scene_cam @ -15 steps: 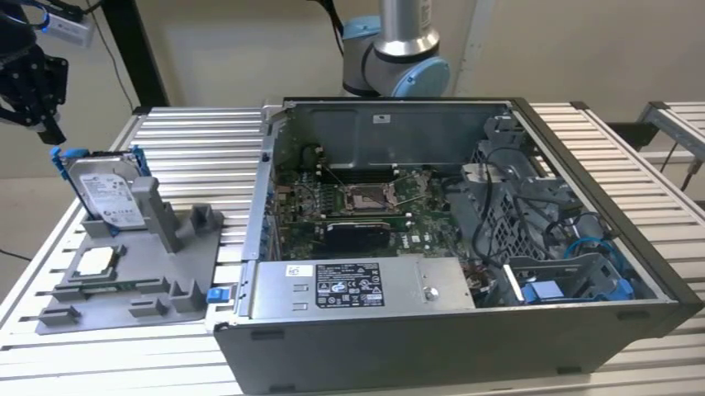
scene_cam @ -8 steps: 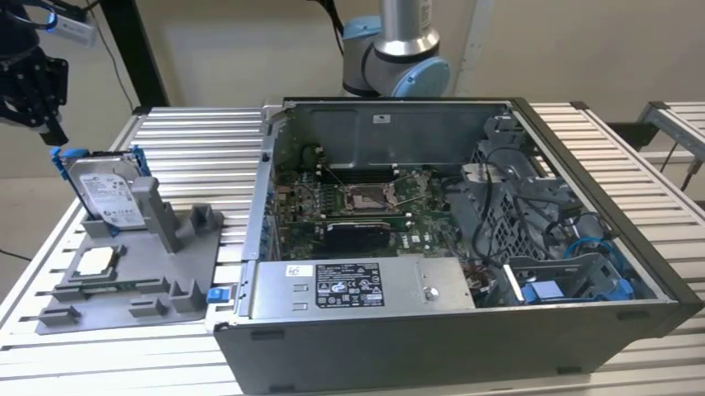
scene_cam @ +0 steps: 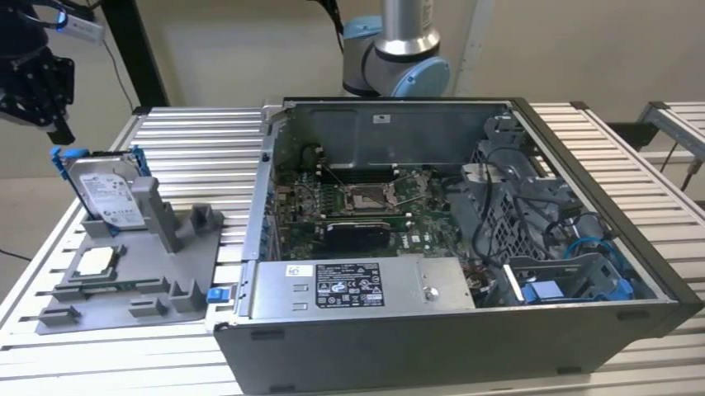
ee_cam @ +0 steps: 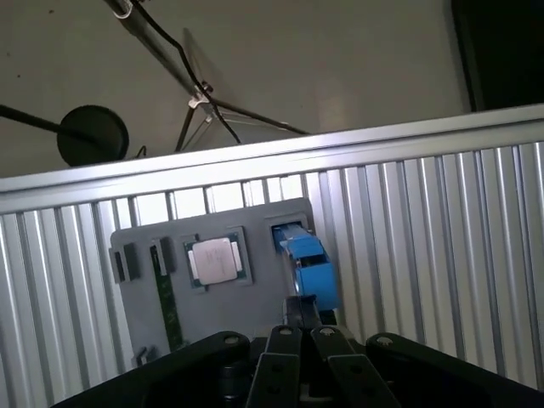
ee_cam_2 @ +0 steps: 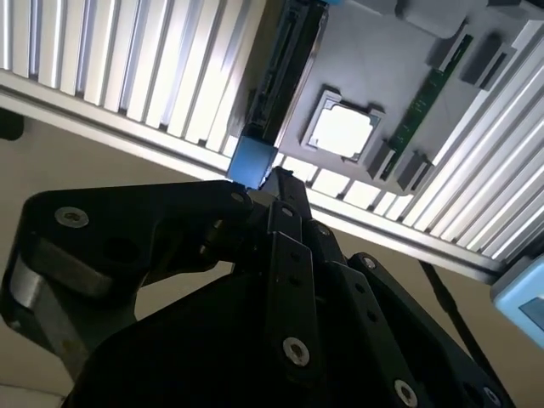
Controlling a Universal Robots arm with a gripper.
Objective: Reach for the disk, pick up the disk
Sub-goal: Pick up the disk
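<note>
The exterior view stands high, looking down across the whole table [scene_cam: 617, 148], with the gripper [scene_cam: 61, 130] at the exterior view's left. Both wrist views ride close behind the jaws and look past them. Both catch the chip [ee_cam_2: 344, 129] and, I think, the disk [ee_cam: 308, 270] just beyond the jaws.

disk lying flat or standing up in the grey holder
Standing on edge, leaning slightly: in the exterior view the disk rises from a slot in the grey holder, its label face showing.
</note>
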